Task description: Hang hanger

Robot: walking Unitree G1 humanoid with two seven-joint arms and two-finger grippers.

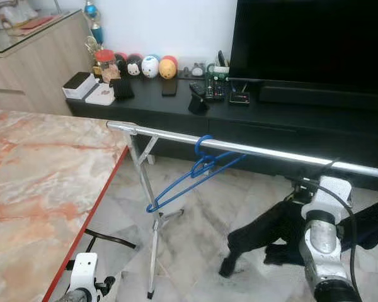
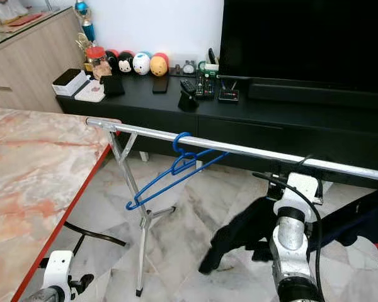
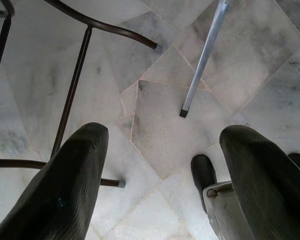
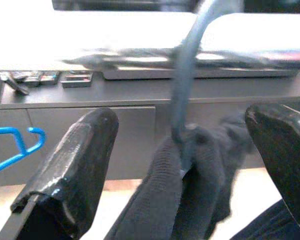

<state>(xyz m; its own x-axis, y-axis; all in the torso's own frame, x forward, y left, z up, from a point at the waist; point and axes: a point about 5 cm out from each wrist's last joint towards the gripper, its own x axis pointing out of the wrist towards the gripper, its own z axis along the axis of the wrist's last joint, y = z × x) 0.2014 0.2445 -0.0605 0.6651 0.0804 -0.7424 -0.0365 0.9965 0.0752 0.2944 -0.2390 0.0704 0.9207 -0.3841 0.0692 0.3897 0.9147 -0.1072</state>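
I see a silver rail (image 1: 252, 150) crossing the room in front of a black TV console (image 1: 176, 104), carried at its near end by a folding metal stand (image 1: 150, 207) on the marble floor (image 1: 195, 245). Two hangers are on it. A blue hanger (image 1: 195, 176) hangs by its hook near the stand end, empty and tilted down toward the stand. Further along, a grey hanger (image 4: 187, 75) hooks over the rail with a black garment (image 4: 190, 185) draped on it; the cloth hangs clear of the floor.

My right tool (image 4: 180, 165) is raised just below the rail, its two black fingers (image 4: 75, 170) spread wide on either side of the grey hanger's neck and the bunched cloth, gripping nothing.

My left tool (image 3: 160, 175) hangs low beside the marble-patterned worktop (image 1: 38, 189), fingers wide apart and empty, pointing at the floor, the foot of the stand and some dark chair legs (image 3: 70, 95).
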